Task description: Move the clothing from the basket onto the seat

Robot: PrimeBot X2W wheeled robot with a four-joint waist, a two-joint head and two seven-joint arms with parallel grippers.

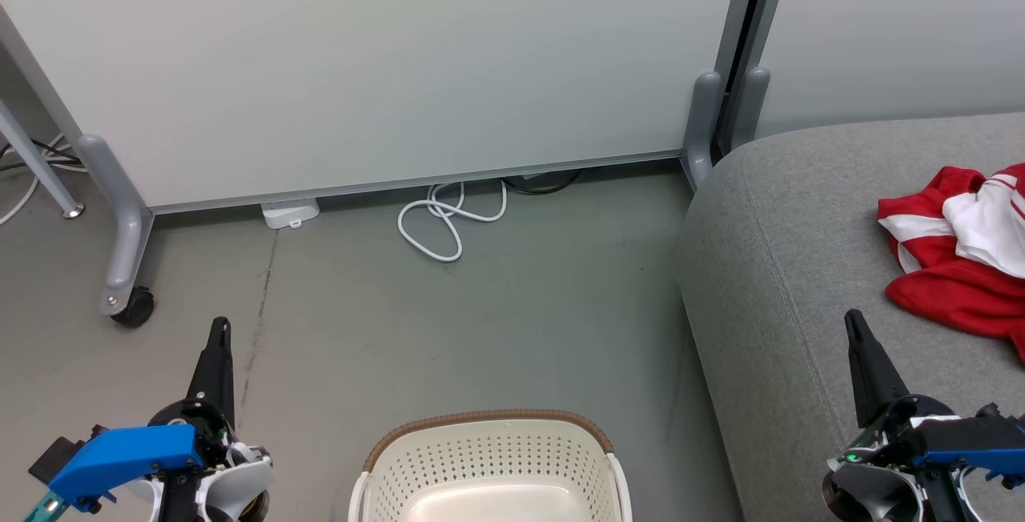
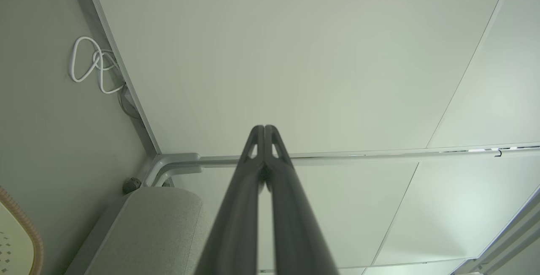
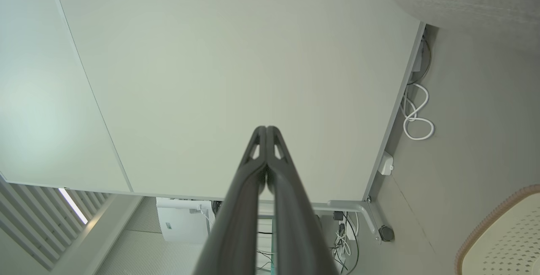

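The soft red garments with white stripes and panels [image 1: 961, 266] lie in a crumpled heap on the large grey woven-fabric sofa cushion [image 1: 785, 250] at the right. The oval cream perforated plastic basket with its brown woven-look rim [image 1: 488, 415] stands on the floor at near centre, just left of the cushion. The part of its bottom that shows is bare, so the transfer looks finished or close to it. Its nearest part is cut off, so I cannot tell whether anything is left there. The left gripper [image 1: 219, 325] and right gripper [image 1: 854, 317] hover on either side of the basket, fingers pressed together on nothing. A next move would call for checking the hidden part, then opening a pincer to reach down. The grey-green floor [image 1: 520, 314] runs back to a white wheeled partition [image 1: 400, 66], with a coiled white cable [image 1: 448, 222] at its foot.
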